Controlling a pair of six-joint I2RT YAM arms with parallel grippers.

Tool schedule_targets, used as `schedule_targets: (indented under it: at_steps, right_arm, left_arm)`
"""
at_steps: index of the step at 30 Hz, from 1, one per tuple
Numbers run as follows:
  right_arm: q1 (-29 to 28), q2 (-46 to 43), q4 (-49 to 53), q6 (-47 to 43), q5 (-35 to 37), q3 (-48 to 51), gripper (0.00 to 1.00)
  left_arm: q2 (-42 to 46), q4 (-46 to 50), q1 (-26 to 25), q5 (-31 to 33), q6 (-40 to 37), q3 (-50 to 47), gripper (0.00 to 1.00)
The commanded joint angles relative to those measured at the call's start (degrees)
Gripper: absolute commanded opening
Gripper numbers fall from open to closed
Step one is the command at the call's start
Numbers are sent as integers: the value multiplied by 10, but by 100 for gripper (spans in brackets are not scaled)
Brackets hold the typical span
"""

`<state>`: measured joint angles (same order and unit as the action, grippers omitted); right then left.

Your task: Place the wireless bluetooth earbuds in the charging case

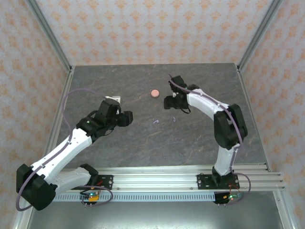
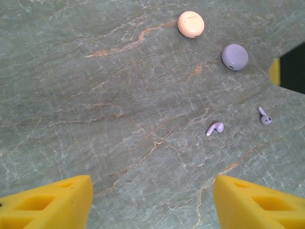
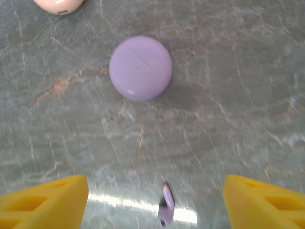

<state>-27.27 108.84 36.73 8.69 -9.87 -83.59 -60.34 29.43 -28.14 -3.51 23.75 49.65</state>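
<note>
The left fingers (image 2: pixel 52 202) are spread and empty above the bench (image 2: pixel 71 95). Two lilac earbuds (image 2: pixel 215 128) lie apart near the bench middle, ahead and to the right of them. One earbud (image 3: pixel 165 210) lies on the bench between the spread right fingers (image 3: pixel 264 200), with the lilac case (image 3: pixel 140 68) beyond it, toward the far edge. The earbuds are judged light, rigid and slippery. A pinch across the stem is advised.

No text, label, brand or number can be read anywhere. The round salmon-pink plastic case (image 3: pixel 56 5), far ahead and to the left of the right claw (image 3: pixel 155 183), has a small dark mark at its near edge, too small to make out. The round lilac plastic case (image 3: pixel 140 68), straight ahead of that claw, carries a faint pale speck, also illegible.
</note>
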Motion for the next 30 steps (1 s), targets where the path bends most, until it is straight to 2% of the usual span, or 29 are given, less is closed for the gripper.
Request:
schedule_targets:
  at_steps: [1,13,30]
  right_arm:
    - [2,52,52,-21,9,-66,76]
    - [1,204,145,-12,13,-255,76]
    - [2,300,202,11,36,-370,69]
  left_arm:
    - [12,35,0,12,-1,-1,68]
    - [15,45,0,-7,2,3,68]
    - [18,39,0,-15,2,-3,68]
